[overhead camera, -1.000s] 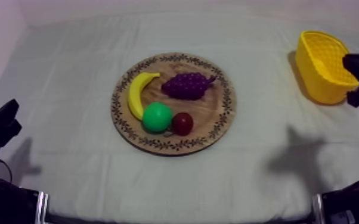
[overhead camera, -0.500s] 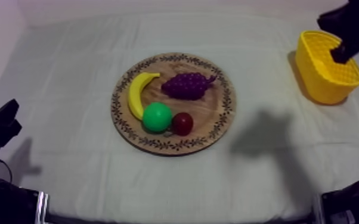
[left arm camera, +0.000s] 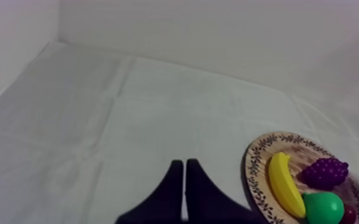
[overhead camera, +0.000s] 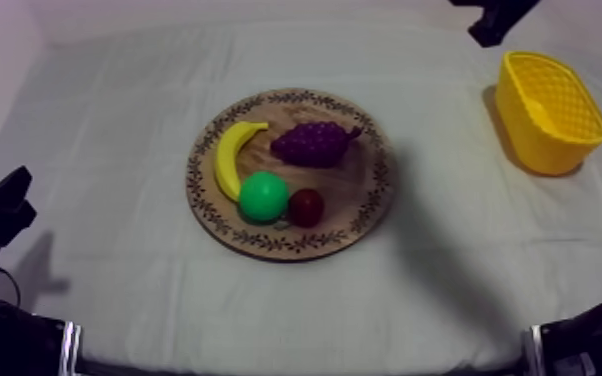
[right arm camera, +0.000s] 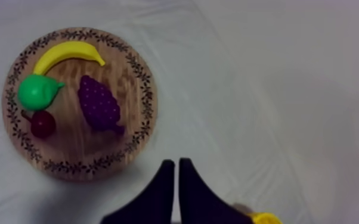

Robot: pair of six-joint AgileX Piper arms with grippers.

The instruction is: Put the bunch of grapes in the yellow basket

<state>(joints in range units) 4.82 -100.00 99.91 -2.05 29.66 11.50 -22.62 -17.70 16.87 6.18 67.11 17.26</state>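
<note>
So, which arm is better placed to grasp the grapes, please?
Probably right: the right gripper hangs near the yellow basket, overlooking the bunch of grapes; the left gripper rests low.

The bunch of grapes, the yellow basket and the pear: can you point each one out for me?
bunch of grapes (overhead camera: 312,144), top view, middle of the purple cluster
yellow basket (overhead camera: 521,128), top view, its outer side wall
pear (overhead camera: 263,196), top view, middle of its green body

A creased grey-white cloth (overhead camera: 115,130) lies under soft, even light, meeting a plain pale wall (left arm camera: 217,36).
</note>
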